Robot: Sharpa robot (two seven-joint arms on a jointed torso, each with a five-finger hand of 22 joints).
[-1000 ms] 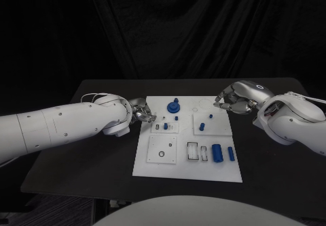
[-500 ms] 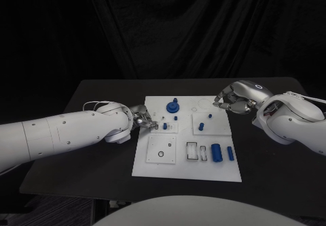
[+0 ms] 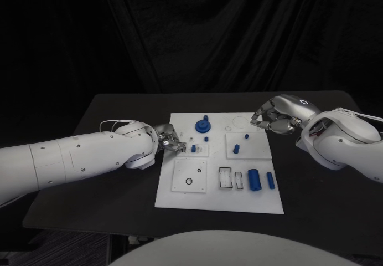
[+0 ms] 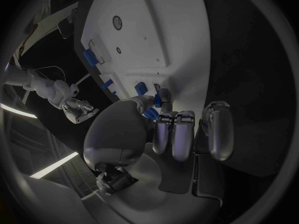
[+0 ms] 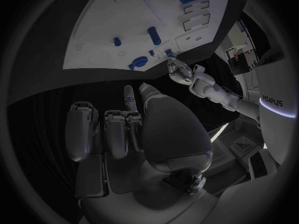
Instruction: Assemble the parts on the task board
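The white task board (image 3: 220,191) lies mid-table. On it stand a blue gear (image 3: 203,126), small blue pegs (image 3: 194,148) (image 3: 237,148) and, lying flat, two blue cylinders (image 3: 255,180). My left hand (image 3: 170,138) is at the board's left edge with its fingers curled. Its fingertips (image 4: 163,120) are right beside the small peg (image 4: 141,88), and the thumb hides whether they pinch anything. My right hand (image 3: 271,120) hovers over the board's far right corner, fingers curled in with nothing between them (image 5: 124,129).
A round hole (image 3: 189,181) and rectangular slots (image 3: 227,178) mark the board's near half. Bare black table (image 3: 96,194) surrounds the board. My left forearm (image 3: 72,160) crosses the table's left side.
My left hand has barely moved, only a little nearer, and was already by the small peg at the board's left edge. The right hand has stayed put.
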